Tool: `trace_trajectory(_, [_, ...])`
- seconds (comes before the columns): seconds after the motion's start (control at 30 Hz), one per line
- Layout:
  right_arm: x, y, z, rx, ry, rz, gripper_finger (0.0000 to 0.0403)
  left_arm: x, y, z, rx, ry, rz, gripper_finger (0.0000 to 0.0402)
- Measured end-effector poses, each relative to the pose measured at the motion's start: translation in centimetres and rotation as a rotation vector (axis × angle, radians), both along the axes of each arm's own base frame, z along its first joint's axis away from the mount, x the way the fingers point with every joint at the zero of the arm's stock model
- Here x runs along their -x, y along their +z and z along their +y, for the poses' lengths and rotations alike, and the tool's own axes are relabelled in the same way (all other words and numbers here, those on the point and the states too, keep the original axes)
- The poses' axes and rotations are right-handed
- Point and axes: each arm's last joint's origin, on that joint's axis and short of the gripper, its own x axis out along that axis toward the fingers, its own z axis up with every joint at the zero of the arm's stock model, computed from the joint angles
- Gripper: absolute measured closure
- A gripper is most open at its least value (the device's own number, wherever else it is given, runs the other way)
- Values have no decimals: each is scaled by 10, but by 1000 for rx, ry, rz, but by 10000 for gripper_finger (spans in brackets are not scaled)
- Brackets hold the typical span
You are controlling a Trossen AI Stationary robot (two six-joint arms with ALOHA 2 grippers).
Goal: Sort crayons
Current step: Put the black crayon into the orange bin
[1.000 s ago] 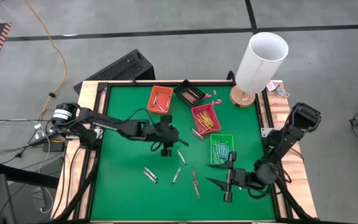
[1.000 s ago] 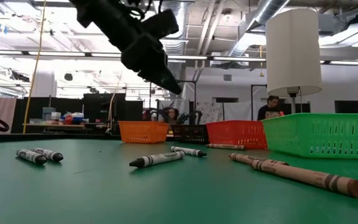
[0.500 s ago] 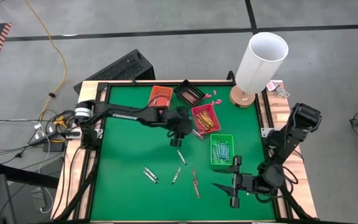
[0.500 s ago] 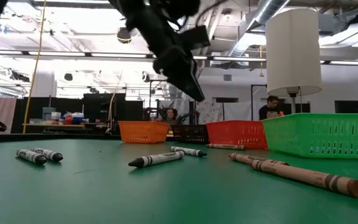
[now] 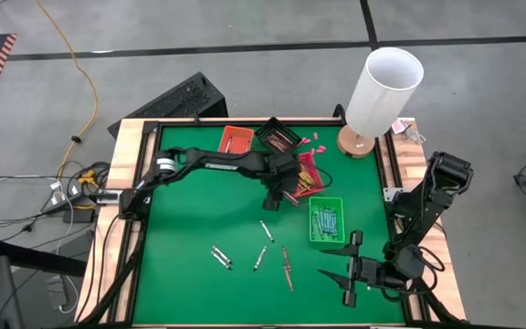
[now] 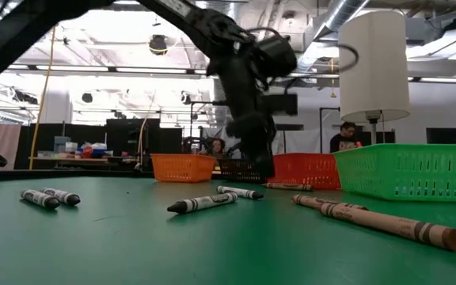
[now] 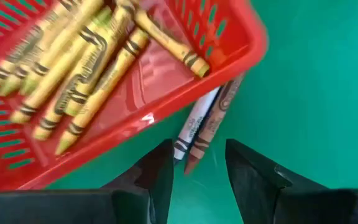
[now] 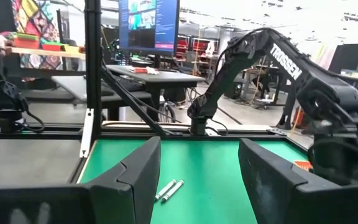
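green felt covers the table [image 5: 190, 228], and the crayons [image 5: 272, 251] are split between it and the trays. the red tray [image 5: 310, 164] at the far middle holds yellow-orange crayons [image 7: 73, 74], the green tray [image 5: 325, 219] to its near right holds light blue ones, and the orange tray [image 5: 236, 139] and the dark tray [image 5: 278, 135] sit at the far edge, left of the red one. loose crayons lie on the felt: a pair [image 5: 220, 257] at the near left, four more [image 5: 286, 268] near the middle, and two, a white-wrapped crayon [image 7: 194, 124] and a brown one [image 7: 213, 121], side by side just beside the red tray's near corner.

the left gripper [image 5: 279, 196] reaches across from the left and hangs right over those two crayons at the red tray's corner. its fingers [image 7: 157, 180] stand apart with the crayon tips showing between them, nothing held.

the right gripper [image 5: 341, 263] waits at the near right of the table, just near of the green tray, jaws spread wide and empty.

a white lamp [image 5: 383, 90] stands on the table's far right corner, with tiny pink bits [image 5: 310, 141] on the felt to its left.
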Motion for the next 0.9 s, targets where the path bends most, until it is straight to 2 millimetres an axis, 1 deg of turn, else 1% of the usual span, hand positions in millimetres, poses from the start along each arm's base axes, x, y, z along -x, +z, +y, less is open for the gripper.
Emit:
trace_trajectory(0.07, [0, 0, 0, 0, 0, 0, 184, -5, -8, 3, -7, -11, 25, 268])
trace_trajectory(0.2, [0, 0, 0, 3, 0, 2, 184, -9, -14, 6, -35, -21, 37, 268])
trace_trajectory(0.43, [0, -1, 1, 12, 1, 5, 184, -5, -17, 1, 38, -87, 88, 268])
trace_trajectory(0.57, [0, -1, 1, 12, 1, 5, 184, 2, -19, -13, 134, -139, 168, 276])
trace_trajectory(0.8, [0, -1, 1, 6, 2, 4, 184, 9, -20, -50, 329, -185, 259, 294])
trace_trajectory(0.9, [0, -1, 1, 6, 2, 4, 184, 9, -17, -67, 359, -202, 274, 298])
